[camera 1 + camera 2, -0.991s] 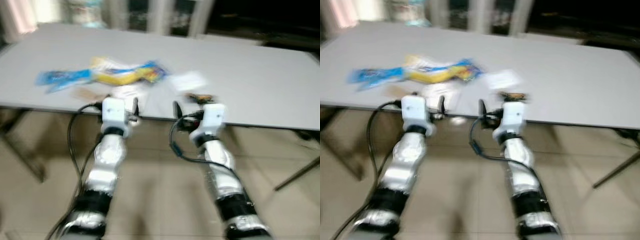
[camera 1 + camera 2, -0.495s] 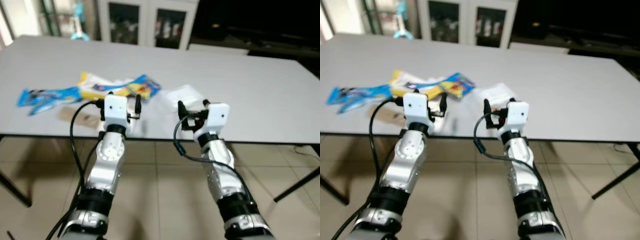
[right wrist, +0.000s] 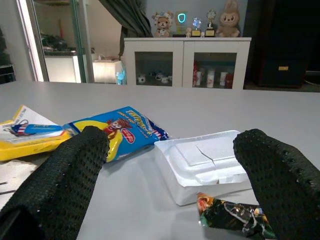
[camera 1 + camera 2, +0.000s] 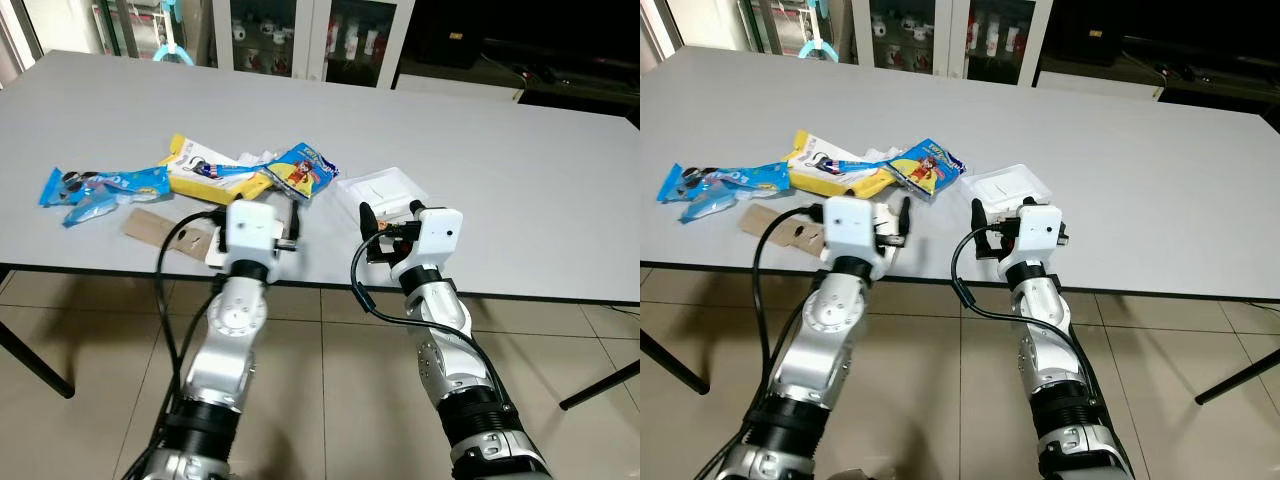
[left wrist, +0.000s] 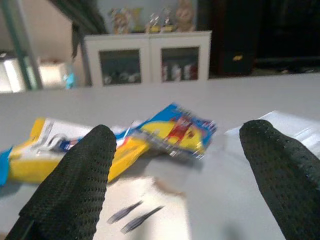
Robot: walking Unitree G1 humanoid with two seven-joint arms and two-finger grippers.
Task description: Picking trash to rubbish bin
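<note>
While no print on the wrappers is reading clearly, we are facing a grey table (image 4: 520, 160) strewn with trash: a blue-and-yellow snack packet (image 4: 300, 172), a yellow packet (image 4: 205, 178), a blue wrapper (image 4: 95, 190), a brown card (image 4: 165, 232) and a white foam box (image 4: 385, 190). Our left gripper (image 5: 180, 165) and right gripper (image 3: 170, 165) are hovering at the near edge, fingers spread, holding nothing, a dark wrapper (image 3: 235, 217) lying just beside the box

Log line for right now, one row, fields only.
stage: at table edge, nothing picked | left gripper: open, facing blue snack wrapper | right gripper: open, facing white foam box | bin: unseen
</note>
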